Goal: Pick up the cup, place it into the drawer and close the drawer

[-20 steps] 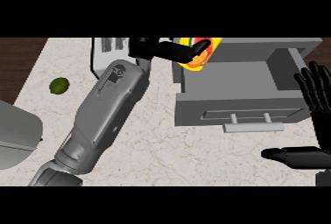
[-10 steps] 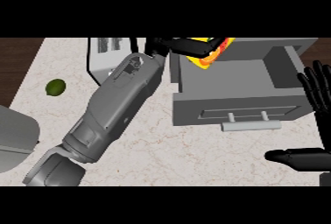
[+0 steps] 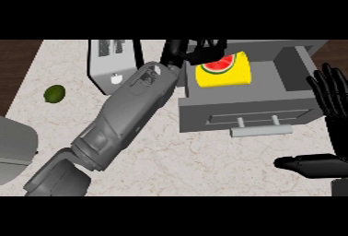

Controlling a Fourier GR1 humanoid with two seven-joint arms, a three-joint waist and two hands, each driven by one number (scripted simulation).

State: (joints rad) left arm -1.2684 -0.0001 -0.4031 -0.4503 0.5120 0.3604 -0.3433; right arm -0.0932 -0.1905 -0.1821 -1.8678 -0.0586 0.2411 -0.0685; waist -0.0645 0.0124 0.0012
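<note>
Fingers of the left hand are clear of the cup.

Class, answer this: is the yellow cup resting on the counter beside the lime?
No, the yellow cup sits over the open drawer, under the left hand, far from the lime.

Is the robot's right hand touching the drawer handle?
Apart. In the head view the right hand rests open at the right edge, and bare counter shows between it and the drawer handle.
</note>
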